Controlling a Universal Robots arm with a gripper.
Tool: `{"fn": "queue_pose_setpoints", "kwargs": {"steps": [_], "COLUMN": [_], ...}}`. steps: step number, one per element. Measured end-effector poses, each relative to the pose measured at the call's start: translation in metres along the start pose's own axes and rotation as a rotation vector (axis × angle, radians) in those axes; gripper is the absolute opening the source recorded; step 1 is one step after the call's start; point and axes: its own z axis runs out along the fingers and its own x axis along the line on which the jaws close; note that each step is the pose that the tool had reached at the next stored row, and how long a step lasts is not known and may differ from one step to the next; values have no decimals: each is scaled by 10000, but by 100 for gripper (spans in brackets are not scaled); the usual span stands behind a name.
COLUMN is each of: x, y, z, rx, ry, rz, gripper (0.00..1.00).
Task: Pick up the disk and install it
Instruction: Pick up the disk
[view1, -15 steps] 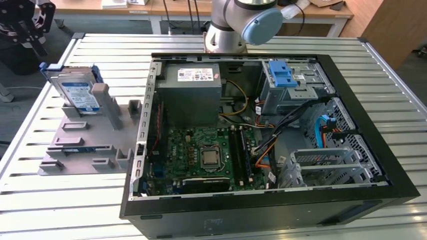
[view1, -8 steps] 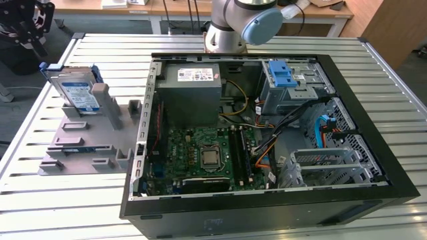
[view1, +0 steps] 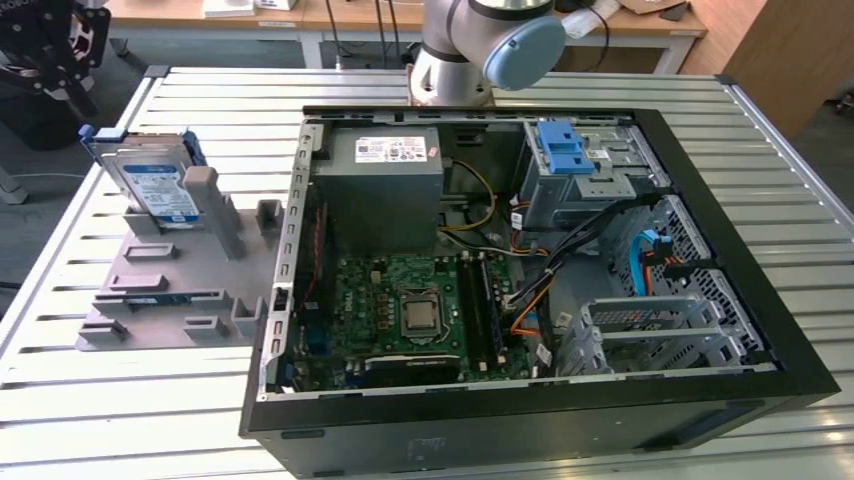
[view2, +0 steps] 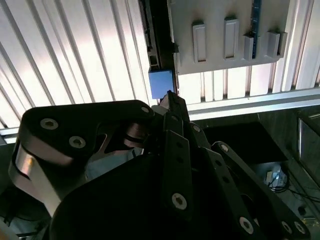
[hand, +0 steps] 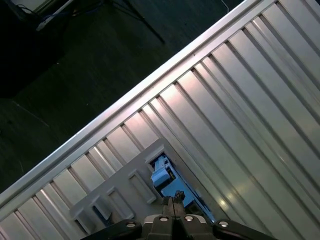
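Observation:
The disk (view1: 154, 185), silver with a white and blue label and blue side rails, stands on edge in a grey holder (view1: 174, 290) on the slatted table, at the exterior view's left. My gripper (view1: 56, 45) hangs high above it toward the far left corner, not touching it. In both wrist views I look down past the fingertips at the disk's blue rail (view2: 161, 84) (hand: 162, 175) and the holder (view2: 230, 35) (hand: 115, 192). My gripper (view2: 167, 97) (hand: 172, 202) is shut, its tips pressed together with nothing between them.
An open computer case (view1: 747, 300) lies on the table to the exterior view's right of the holder. Inside are a grey power supply (view1: 380, 185), a motherboard (view1: 414, 310), a metal cage with a blue latch (view1: 567, 150) and a second metal cage (view1: 654, 335).

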Motion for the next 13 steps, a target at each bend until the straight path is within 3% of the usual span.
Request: {"fn": "queue_pose_setpoints", "kwargs": {"steps": [8,13], "x": [0,-1], "y": [-2,-3], "z": [18,37], "rx": [-6,144], "ry": [30,-75], "rz": [-1376,-1515], "gripper": [11,11]}}
